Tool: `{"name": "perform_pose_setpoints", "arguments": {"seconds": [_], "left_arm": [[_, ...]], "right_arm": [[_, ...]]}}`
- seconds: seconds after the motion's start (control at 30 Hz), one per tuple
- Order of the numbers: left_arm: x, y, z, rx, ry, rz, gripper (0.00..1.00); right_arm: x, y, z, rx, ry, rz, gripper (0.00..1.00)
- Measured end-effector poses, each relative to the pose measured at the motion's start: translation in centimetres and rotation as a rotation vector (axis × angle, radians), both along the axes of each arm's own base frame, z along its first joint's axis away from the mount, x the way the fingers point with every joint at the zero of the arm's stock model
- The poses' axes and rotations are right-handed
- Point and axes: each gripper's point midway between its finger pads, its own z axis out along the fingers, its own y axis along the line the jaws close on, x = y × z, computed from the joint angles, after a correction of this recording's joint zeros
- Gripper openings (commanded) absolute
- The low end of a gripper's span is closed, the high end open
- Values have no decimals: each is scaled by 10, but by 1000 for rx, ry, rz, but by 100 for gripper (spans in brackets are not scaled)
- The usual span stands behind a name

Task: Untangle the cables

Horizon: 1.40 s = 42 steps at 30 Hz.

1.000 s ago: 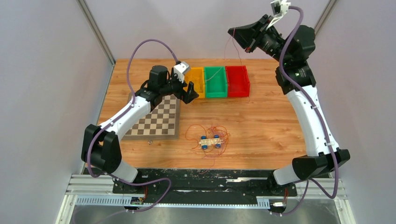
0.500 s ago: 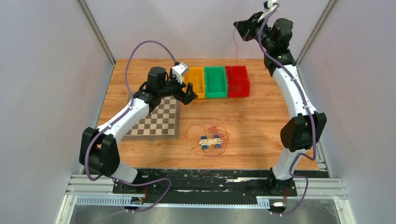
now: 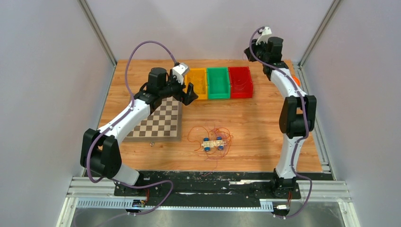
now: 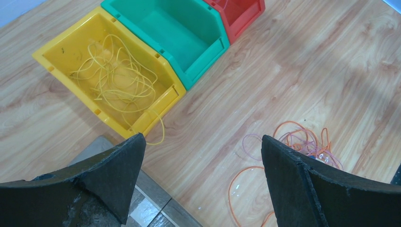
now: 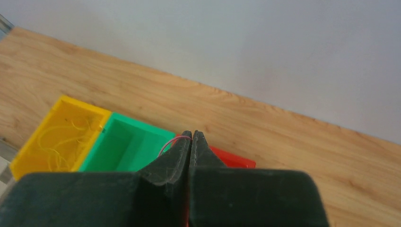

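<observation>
Risk at release: right gripper (image 5: 191, 135), closed on a thin red cable (image 5: 166, 143) above the red bin (image 5: 234, 160) at 1 o'clock, could drop the springy wire over the rim, while left gripper (image 4: 202, 140) hangs open and the orange tangle (image 3: 213, 138) lies on the counter (image 3: 265, 127) near 6 o'clock.

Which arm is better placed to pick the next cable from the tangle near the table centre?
Left. The left gripper is open and sees the tangle; the right gripper is shut on a thin red cable, far back near the red bin.
</observation>
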Motion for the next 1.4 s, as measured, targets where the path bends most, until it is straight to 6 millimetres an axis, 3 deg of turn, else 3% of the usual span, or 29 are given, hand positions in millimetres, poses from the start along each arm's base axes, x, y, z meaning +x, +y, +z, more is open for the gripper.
{"name": "perform_pose_setpoints", "arguments": {"seconds": [0.2, 0.3, 0.4, 0.53, 0.7, 0.8, 1.03, 1.27, 1.4], "left_arm": [[3, 3, -3, 9, 6, 17, 100], [3, 4, -4, 11, 10, 21, 100], [3, 4, -4, 13, 14, 26, 100], [3, 5, -5, 16, 19, 29, 100], [3, 5, -5, 16, 20, 29, 100], [3, 5, -5, 14, 21, 29, 100], [0, 3, -5, 10, 30, 16, 100], [-8, -4, 1, 14, 53, -60, 100], [-13, -9, 7, 11, 61, -108, 100]], "right_arm": [[-15, 17, -89, -144, 142, 37, 1], [-20, 22, -121, -205, 195, 61, 20], [-30, 24, -140, -266, 247, 84, 36], [-37, 15, -147, -334, 283, 96, 59], [-51, 1, -148, -395, 344, 116, 76], [-57, -9, -135, -435, 361, 130, 81], [-68, -38, -97, -473, 358, 206, 80], [-91, -110, -107, -495, 365, 320, 74], [-79, -142, -117, -479, 359, 320, 67]]}}
